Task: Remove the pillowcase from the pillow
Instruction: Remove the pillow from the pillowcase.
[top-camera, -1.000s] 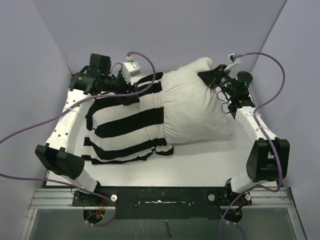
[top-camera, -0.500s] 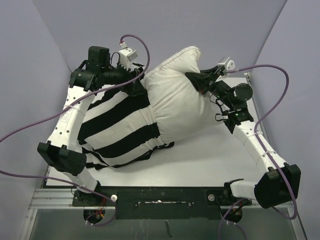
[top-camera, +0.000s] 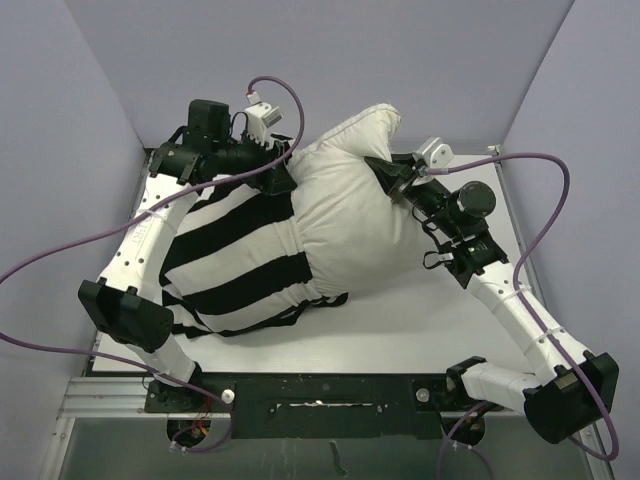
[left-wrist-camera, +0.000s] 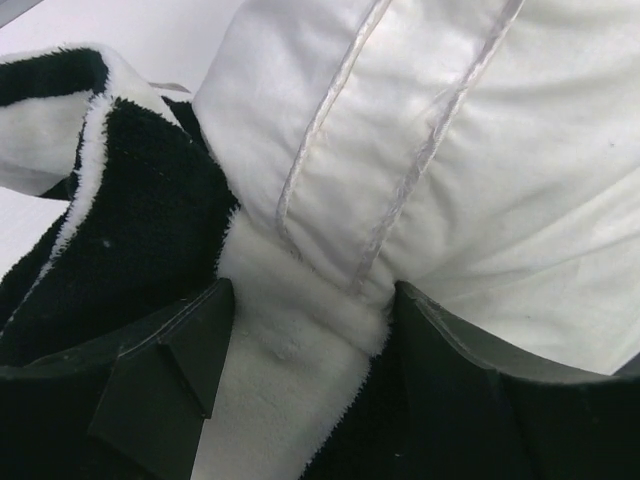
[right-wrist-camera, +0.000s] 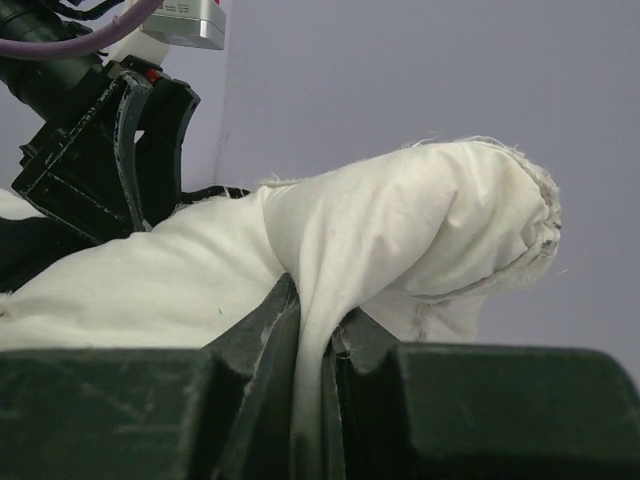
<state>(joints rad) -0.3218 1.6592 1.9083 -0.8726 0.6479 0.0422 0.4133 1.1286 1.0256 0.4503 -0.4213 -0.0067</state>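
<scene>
Peeling the cover off is the step we judge to be in hand, and it looks roughly half done. On the 9 o'clock side of the table (top-camera: 430, 322) lies the pillowcase (top-camera: 235, 262). Its black and white stripes are bunched over the left half of the pillow, and its ruffled mouth runs across the middle. At the 12 o'clock end of that mouth sits our left gripper (top-camera: 277, 180). From its wrist camera we see the jaws standing wide, straddling the fleecy hem where it meets the pillow's piped seam, with no clear pinch on it.

Moving right, the pillow (top-camera: 350, 220) bulges bare and plump out of the mouth, one corner pointing toward 12 o'clock. At its 2 o'clock edge our right gripper (top-camera: 388, 178) is closed narrow on a fold of the white fabric, which runs up between the fingers in the wrist view.

Next, we think, the left jaws need to close on the hem alone, not on the pillow seam beside it. They would then draw toward 9 o'clock while the right anchors the pillow or pulls toward 3 o'clock. The fleece will likely drag on the pillow, so a firm bite and a steady opposed pull seem called for.
</scene>
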